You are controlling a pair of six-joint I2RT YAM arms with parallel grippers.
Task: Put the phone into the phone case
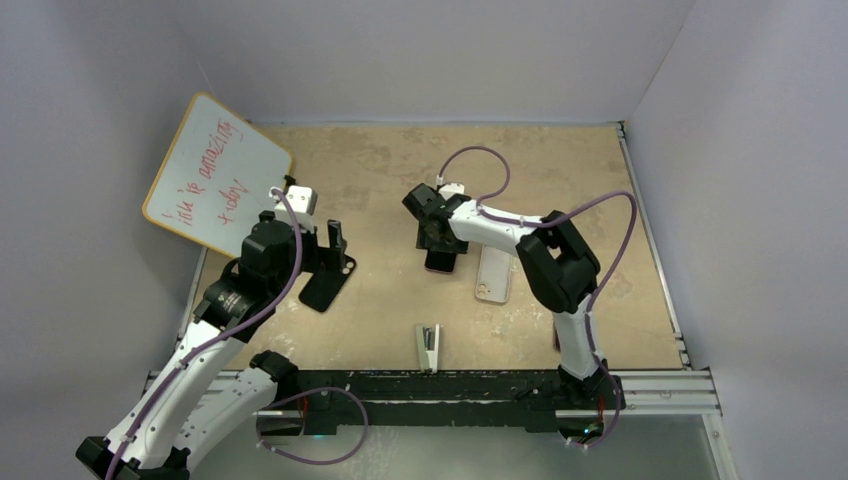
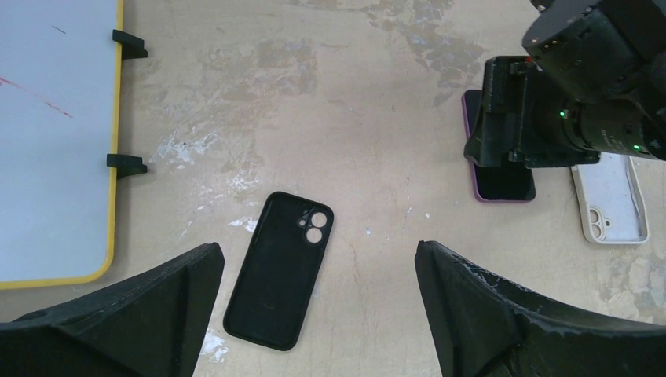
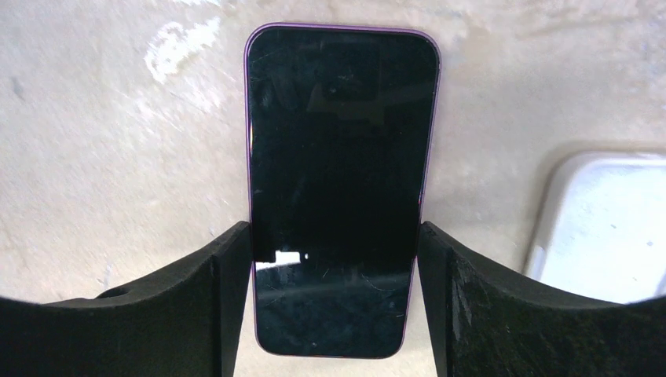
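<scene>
A purple-edged phone (image 3: 342, 141) lies screen up on the tan table, also seen in the top view (image 1: 441, 262) and the left wrist view (image 2: 503, 184). My right gripper (image 3: 335, 236) is down over it, a finger pressed against each long side near the phone's lower end. A black phone case (image 2: 280, 271) lies open side up at the left (image 1: 325, 285). My left gripper (image 2: 318, 250) hovers above it, open and empty. A white phone case (image 1: 494, 273) lies just right of the phone (image 3: 605, 228).
A yellow-framed whiteboard (image 1: 215, 175) with red writing stands at the back left on black clips. A small grey stapler-like object (image 1: 428, 345) lies near the front edge. A metal rail (image 1: 660, 385) runs along the near edge; white walls enclose the table.
</scene>
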